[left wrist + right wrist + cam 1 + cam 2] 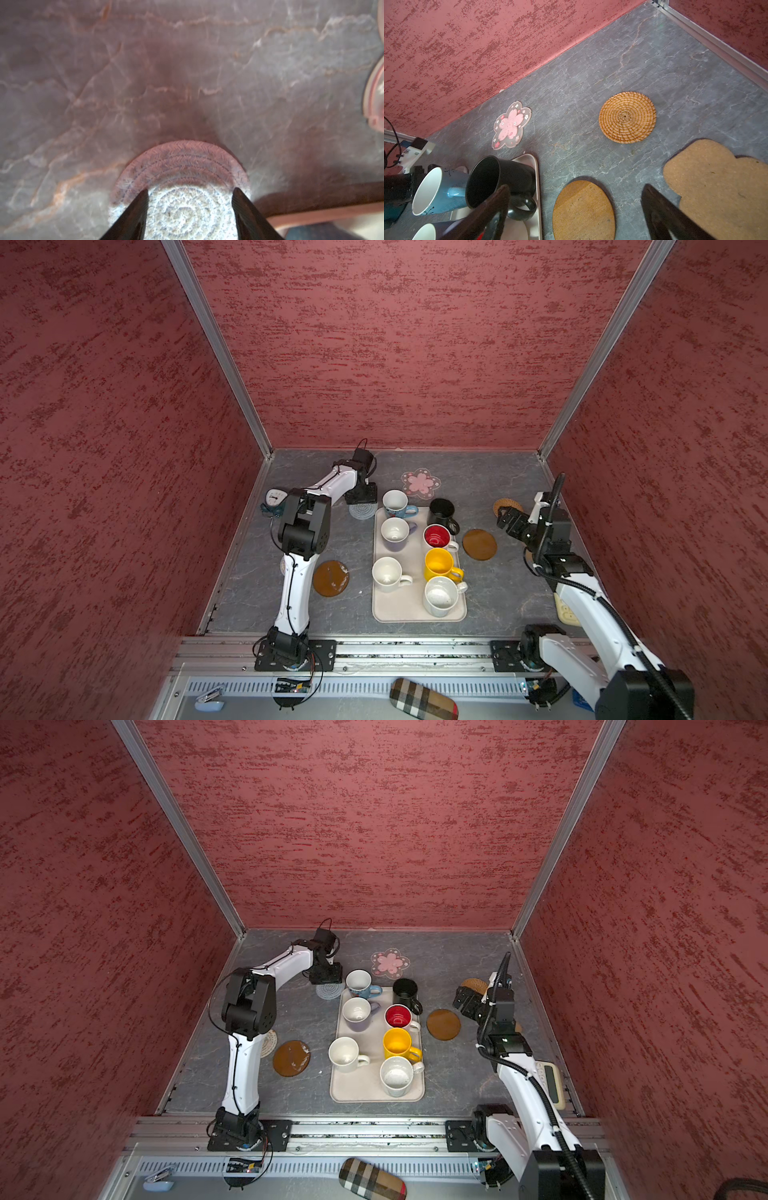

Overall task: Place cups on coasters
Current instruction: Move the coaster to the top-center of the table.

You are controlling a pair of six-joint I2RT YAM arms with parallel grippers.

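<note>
Several cups stand on the beige tray (409, 610): blue-based (395, 504), lavender (395, 533), black (441, 512), red-inside (437, 537), yellow (439, 564) and two white ones (387, 573) (440, 596). My left gripper (191, 190) is open, pointing down, its fingers straddling a pale spiral coaster (187, 207) (363, 511) that lies left of the tray. My right gripper (576, 187) hangs open and empty over a brown disc coaster (583, 209) right of the tray. Other coasters: pink flower (420, 483), wicker (627, 117), tan scalloped (716, 187), a second brown disc (331, 578).
Another pale spiral mat (269, 1043) peeks out under the left arm. A small dial clock (275, 498) sits by the left wall and a beige device (550, 1085) by the right wall. A plaid case (424, 697) and stapler (210, 699) lie beyond the front rail.
</note>
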